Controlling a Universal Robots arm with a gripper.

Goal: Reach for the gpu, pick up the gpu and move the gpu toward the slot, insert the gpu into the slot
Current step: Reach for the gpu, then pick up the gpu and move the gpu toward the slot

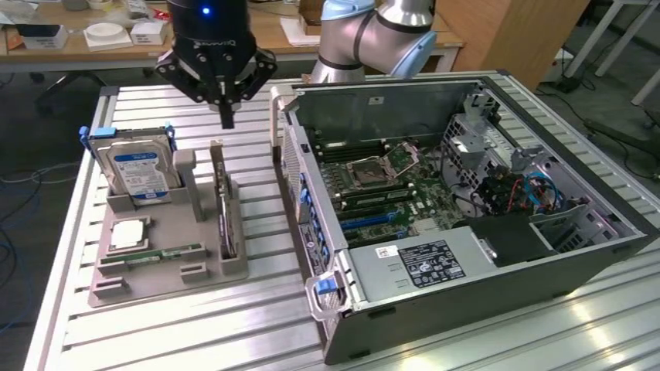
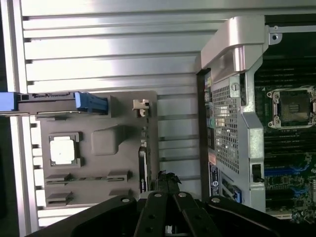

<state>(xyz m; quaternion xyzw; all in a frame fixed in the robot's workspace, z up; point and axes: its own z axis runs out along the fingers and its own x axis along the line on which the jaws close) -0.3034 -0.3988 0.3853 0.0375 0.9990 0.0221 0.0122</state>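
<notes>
Ribbed metal table [image 1: 185,332] is bearing a grey holder [image 1: 154,280], a desk [image 1: 62,52] standing beyond it. Closed, seemingly empty gripper [image 1: 227,116] is hovering above the holder's gpu [image 1: 224,202].

I look over a ribbed aluminium table [image 1: 154,332], light glaring on its near slats. Behind it stands a wooden desk [image 1: 268,32] carrying white boxes [image 1: 108,35], with a wooden cabinet [image 1: 511,35] beside it. Cables [image 1: 31,176] trail over the grey floor [image 1: 619,77].
</notes>
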